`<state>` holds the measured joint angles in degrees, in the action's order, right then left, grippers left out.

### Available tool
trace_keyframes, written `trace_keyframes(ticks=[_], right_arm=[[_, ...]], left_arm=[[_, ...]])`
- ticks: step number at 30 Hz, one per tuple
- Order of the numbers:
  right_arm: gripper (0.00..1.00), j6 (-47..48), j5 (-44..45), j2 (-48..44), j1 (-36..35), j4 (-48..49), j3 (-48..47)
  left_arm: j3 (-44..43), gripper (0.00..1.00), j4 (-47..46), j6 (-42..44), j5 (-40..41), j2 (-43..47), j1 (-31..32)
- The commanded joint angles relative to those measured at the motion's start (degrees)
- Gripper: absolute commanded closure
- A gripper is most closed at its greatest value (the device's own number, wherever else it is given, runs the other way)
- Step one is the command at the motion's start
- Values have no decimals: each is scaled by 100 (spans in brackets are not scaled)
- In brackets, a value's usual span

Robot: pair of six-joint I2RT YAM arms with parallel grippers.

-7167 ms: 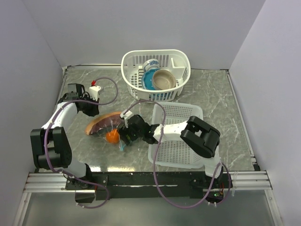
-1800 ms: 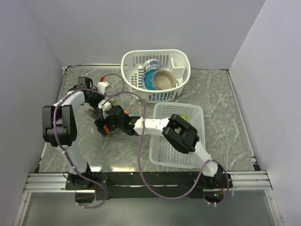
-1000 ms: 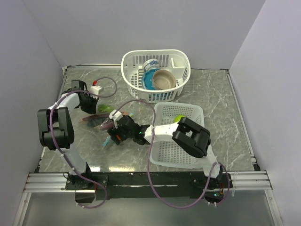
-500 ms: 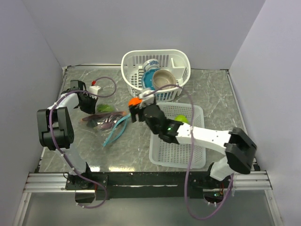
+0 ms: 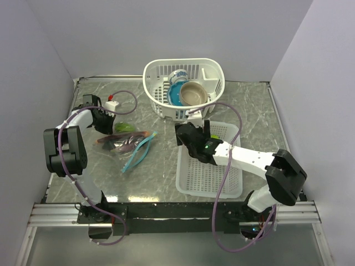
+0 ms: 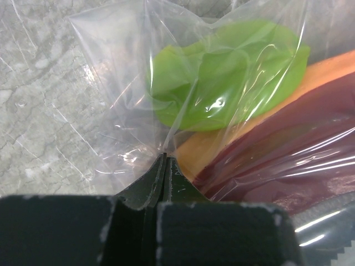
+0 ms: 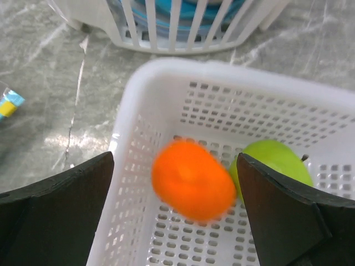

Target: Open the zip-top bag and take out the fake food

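**A:** Where's the right gripper (image 7: 175,166) at?

**B:** Over the 11 o'clock corner of the tray (image 5: 208,183), fingers spread wide, gripping nothing. The orange ball (image 7: 193,180) is between them, down in the tray (it's blurry, so I can't tell if it's touching the mesh). The green fruit (image 7: 272,163) is just beside it at 3 o'clock in the wrist view.

**A:** And the bag (image 5: 119,145)?

**B:** It's lying on the table (image 5: 260,122) at 9 o'clock from the tray, with the zip strip (image 5: 137,155) gaping open at the near end. A green piece (image 6: 222,77), a long orange piece (image 6: 222,147) and a purple piece (image 6: 288,144) are inside. The left gripper (image 6: 165,160) is at the bag's 11 o'clock corner, fingers pinched tight on a fold of plastic.

**A:** Anything further back?

**B:** A basket (image 5: 161,94) at 12 o'clock from the tray, with two bowls (image 5: 193,93) in it.
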<state>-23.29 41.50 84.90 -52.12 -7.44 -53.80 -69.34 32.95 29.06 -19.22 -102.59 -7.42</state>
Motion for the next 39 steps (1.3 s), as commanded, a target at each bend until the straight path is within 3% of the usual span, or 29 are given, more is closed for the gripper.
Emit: trace_keyframes(ticks=[1, 5, 7, 10, 13, 14, 15, 19, 26, 39], right_arm=[[0, 674, 445, -123, -324, 434, -649], [0, 1202, 676, 298, -834, 295, -1298], [0, 1974, 388, 473, -1325, 1107, -1186], [17, 2276, -447, 1016, -1573, 1422, -1167], [66, 2013, -897, 1571, -1573, 1595, -1343], [91, 1995, -993, 1686, -1582, 1701, -1326], [95, 1925, -1203, 1801, -1582, 1772, -1352], [90, 1872, -1547, 2371, -1565, 1904, -1633], [60, 1995, -2294, 2882, -1442, 2273, -2063], [28, 2029, -3603, 3823, -976, 1957, -3119]], left_arm=[[-53, 99, 107, 3, -82, 107, -5], [-44, 99, 133, 21, -81, 90, -14], [-36, 99, 115, 12, -73, 90, -5], [-79, 99, 133, -5, -99, 63, -14], [-80, 99, 115, 3, -108, 63, -5], [-80, 99, 107, 12, -91, 46, -5], [-88, 99, 98, -5, -90, 20, -14], [-176, 99, 124, -23, -126, -77, -5], [-132, 99, 80, 12, -126, -104, 21], [-211, 99, 150, 30, -214, -139, 118]])
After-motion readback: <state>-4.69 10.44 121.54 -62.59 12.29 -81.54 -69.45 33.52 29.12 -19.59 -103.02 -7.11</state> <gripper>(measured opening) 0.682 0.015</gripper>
